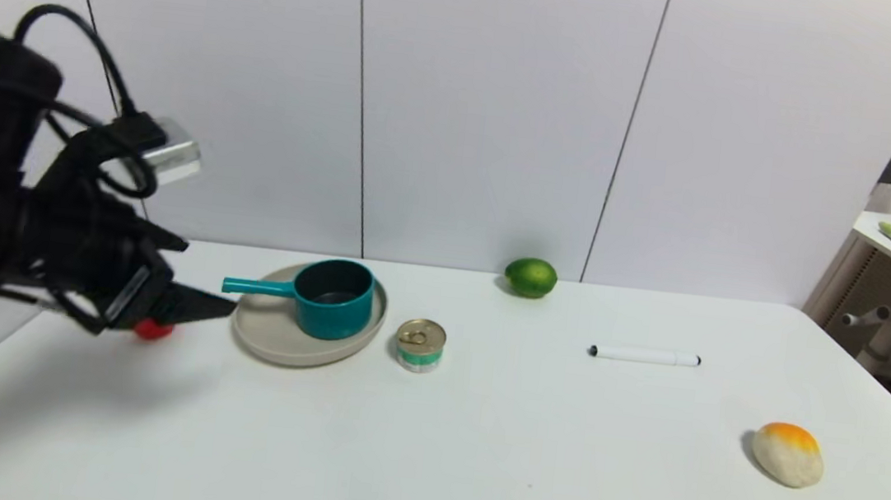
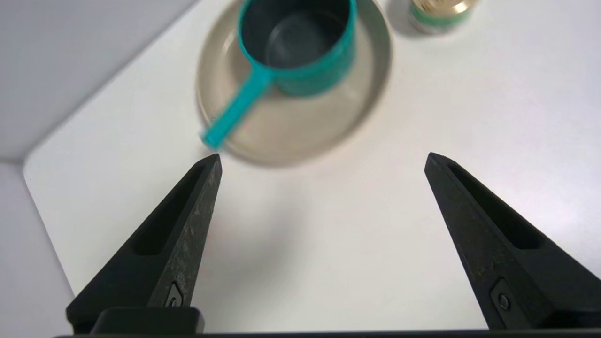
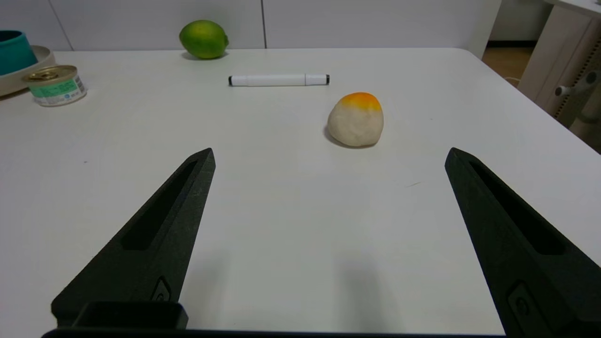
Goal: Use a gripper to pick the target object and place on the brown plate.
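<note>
The left claw hangs spread wide and empty over the bench, just short of the plate. The pan stands upright on that plate, handle toward the claw. It looks light, rigid and smooth; I'd grip the handle or rim. The tin's green label is unreadable. The right claw idles agape.

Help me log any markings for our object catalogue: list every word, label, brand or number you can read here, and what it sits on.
No text is readable.
Tin can: green label with small print, too small to read.
Marker: no print visible.
Teal saucepan and brown plate: unmarked.
</note>
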Motion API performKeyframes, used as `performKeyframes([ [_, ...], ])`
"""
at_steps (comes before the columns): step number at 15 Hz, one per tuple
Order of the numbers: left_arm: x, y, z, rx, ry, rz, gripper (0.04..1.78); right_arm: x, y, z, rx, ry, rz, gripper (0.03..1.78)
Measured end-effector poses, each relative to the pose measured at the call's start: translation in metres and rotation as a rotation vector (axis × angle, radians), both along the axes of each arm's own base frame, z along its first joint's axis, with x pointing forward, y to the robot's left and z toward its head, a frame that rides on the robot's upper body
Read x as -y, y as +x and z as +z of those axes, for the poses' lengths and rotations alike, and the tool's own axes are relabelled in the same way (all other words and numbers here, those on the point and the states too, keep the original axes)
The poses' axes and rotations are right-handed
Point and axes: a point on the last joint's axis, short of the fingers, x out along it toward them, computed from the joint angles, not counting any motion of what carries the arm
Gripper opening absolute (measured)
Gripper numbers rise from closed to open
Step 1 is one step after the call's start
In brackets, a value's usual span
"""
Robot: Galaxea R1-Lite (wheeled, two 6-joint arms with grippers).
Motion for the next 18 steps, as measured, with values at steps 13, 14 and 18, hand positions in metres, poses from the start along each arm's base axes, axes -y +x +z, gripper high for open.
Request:
performKeyframes([
  [13,-0.04,-0.21,-0.151,0.449,-0.17,0.364,1.67,0.0,0.0,0.0,0.0,0.0,-0.001,1.69],
  [14,-0.041,-0.216,-0.156,0.492,-0.168,0.402,1.67,0.0,0.0,0.0,0.0,0.0,0.0,1.69],
  [18,-0.041,-0.23,-0.169,0.581,-0.223,0.383,1.69,0.0,0.0,0.0,0.0,0.0,-0.001,1.69],
])
